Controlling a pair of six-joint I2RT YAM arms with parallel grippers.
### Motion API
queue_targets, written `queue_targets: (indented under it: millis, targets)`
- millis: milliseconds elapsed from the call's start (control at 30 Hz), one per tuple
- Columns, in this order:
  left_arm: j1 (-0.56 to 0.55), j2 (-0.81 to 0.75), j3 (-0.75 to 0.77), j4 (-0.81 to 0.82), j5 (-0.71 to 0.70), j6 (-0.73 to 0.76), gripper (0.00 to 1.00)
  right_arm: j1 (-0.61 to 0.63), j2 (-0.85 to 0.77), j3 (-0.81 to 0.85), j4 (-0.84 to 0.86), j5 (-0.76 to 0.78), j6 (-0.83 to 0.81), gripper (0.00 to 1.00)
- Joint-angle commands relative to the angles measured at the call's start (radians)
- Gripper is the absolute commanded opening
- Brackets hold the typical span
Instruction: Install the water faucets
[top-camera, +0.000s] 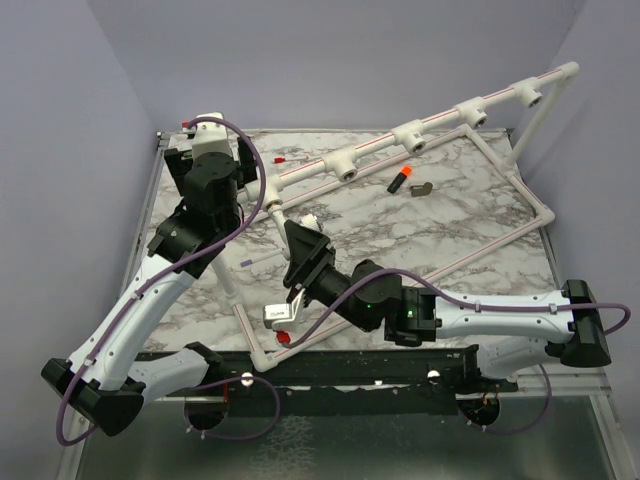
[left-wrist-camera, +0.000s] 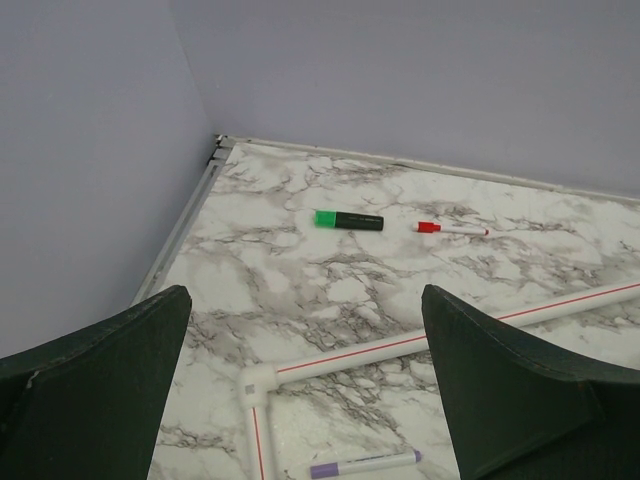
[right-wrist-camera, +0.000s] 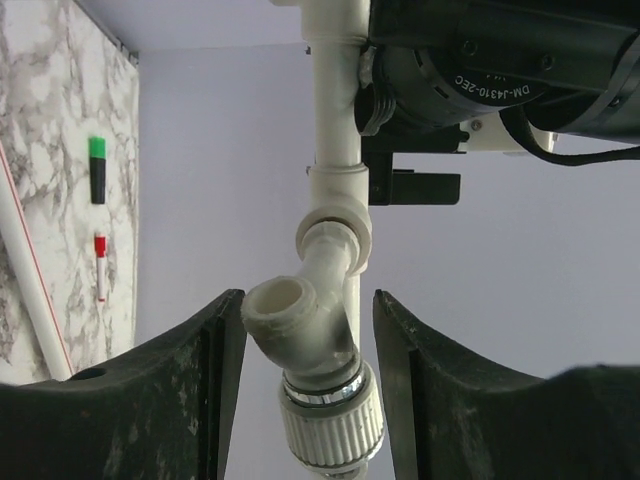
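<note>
The right tool (right-wrist-camera: 309, 295) is closing on the water faucet (right-wrist-camera: 325, 400) at the left-end fitting of the white pipe (right-wrist-camera: 335, 120), above the surface (right-wrist-camera: 60, 120). The left tool (left-wrist-camera: 305, 292) hangs apart, empty.

We see what looks like a robotics lab: lilac walls (top-camera: 330, 60) enclose a marble-print table (top-camera: 460, 235) carrying left arm (top-camera: 170, 290) and right arm (top-camera: 490, 318).
</note>
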Motion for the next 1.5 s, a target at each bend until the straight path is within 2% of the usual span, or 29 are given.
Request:
queue_targets:
  millis: [0, 100, 233, 267, 400, 567, 1133, 1267, 1467]
  targets:
    - [-0.017, -0.007, -0.031, -0.061, 0.018, 0.022, 0.99, 0.000, 0.008, -0.014, 0.063, 0.045, -0.081, 0.52]
    - [-0.018, -0.007, -0.033, -0.061, 0.017, 0.022, 0.99, 0.000, 0.008, -0.029, 0.084, 0.048, -0.061, 0.38]
    - [-0.018, -0.009, -0.032, -0.061, 0.014, 0.023, 0.99, 0.002, 0.019, -0.061, 0.157, 0.052, -0.030, 0.05]
    - [-0.018, -0.010, -0.031, -0.061, 0.014, 0.023, 0.99, 0.004, 0.024, -0.068, 0.173, 0.055, -0.020, 0.01]
    - [-0.018, -0.011, -0.033, -0.060, 0.013, 0.023, 0.99, 0.010, 0.050, -0.105, 0.313, 0.071, 0.036, 0.01]
    - [-0.019, -0.013, -0.033, -0.060, 0.014, 0.024, 0.99, 0.028, 0.086, -0.119, 0.483, 0.109, 0.202, 0.01]
    - [-0.025, -0.023, -0.040, -0.057, 0.011, 0.025, 0.99, 0.044, 0.131, -0.043, 0.733, 0.288, 1.051, 0.00]
    - [-0.028, -0.024, -0.042, -0.057, 0.011, 0.024, 0.99, 0.044, 0.150, -0.052, 0.828, 0.366, 1.246, 0.00]
    - [-0.036, -0.026, -0.040, -0.057, 0.010, 0.023, 0.99, 0.044, 0.171, -0.022, 0.816, 0.530, 1.558, 0.00]
